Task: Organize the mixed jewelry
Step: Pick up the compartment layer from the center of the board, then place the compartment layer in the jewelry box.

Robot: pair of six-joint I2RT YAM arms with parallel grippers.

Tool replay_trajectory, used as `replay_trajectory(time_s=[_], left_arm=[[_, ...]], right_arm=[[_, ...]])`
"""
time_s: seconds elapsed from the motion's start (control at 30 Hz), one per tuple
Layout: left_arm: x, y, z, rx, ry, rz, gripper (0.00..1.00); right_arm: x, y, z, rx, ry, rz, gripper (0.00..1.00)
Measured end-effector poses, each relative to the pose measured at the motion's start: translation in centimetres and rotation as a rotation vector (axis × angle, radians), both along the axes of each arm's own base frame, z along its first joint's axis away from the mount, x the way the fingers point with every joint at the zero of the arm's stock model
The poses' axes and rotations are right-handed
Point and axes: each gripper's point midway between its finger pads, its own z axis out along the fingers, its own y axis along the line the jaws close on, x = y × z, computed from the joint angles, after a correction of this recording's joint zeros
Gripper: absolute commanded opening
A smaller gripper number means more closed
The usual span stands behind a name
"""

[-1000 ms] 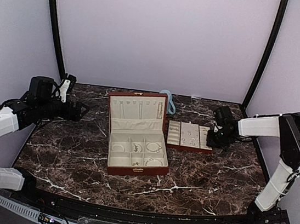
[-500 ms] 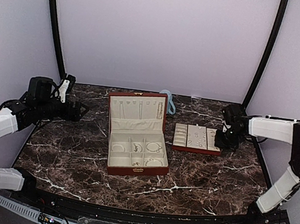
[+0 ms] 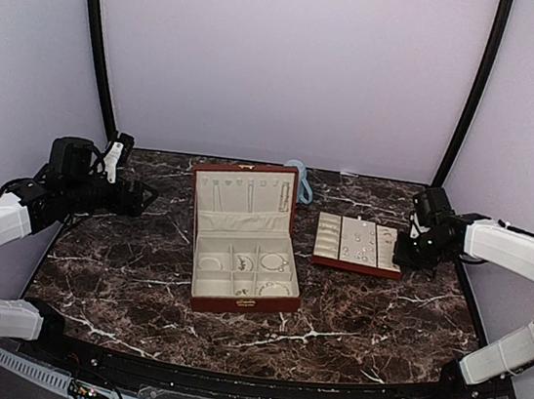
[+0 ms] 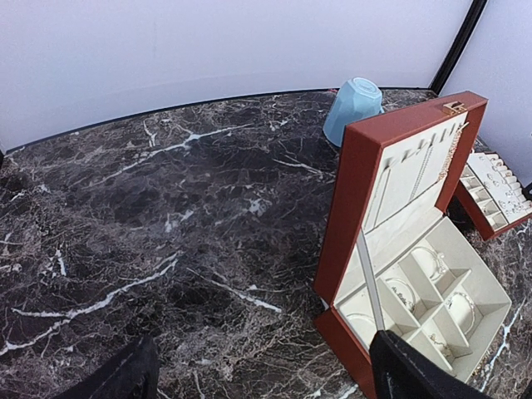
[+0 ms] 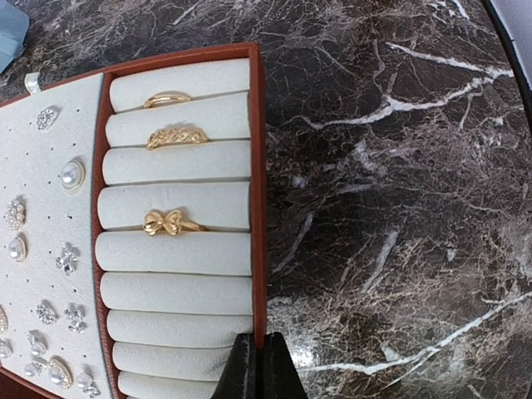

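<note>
With the right gripper pinched shut on the brown rim of the jewelry tray and the left gripper spread wide well away, the mixed jewelry seated in that tray could be jolted loose if the rim were tugged sharply.

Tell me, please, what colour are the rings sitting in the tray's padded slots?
The rings are gold, clearest in the right wrist view.

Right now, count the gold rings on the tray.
3, all in the tray's ring slots: plain ring in the slot farthest from the tool, braided ring next, bow ring two slots nearer. The tool may hide more.
</note>
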Motion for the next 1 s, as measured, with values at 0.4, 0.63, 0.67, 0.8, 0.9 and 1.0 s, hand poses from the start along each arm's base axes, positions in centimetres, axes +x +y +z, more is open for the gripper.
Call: replay_trajectory(time_s=[0.4,0.63,0.67,0.8,0.9,1.0], left_arm=[[0.0,0.0,-0.1,0.0,0.001,0.0,0.91],[0.0,0.0,-0.1,0.0,0.001,0.0,0.91],[0.0,0.0,-0.2,0.0,0.002,0.0,0.91],[0.0,0.0,-0.2,0.0,0.001,0.0,0.91],[0.0,0.0,-0.2,0.0,0.001,0.0,0.91],[0.0,0.0,-0.2,0.0,0.002,0.0,0.91]], right_arm=[[-2.3,2.2,1.6,0.072,-0.059,0.022,0.0],[-4.9,4.3,1.5,0.112,-0.063,0.046,0.0],[-5.3,4.5,1.5,0.116,-0.062,0.048,0.0],[-6.5,5.8,1.7,0.133,-0.066,0.064,0.0],[-7.1,6.8,2.1,0.139,-0.078,0.074,0.0],[-7.8,7.6,2.4,0.148,-0.088,0.082,0.0]])
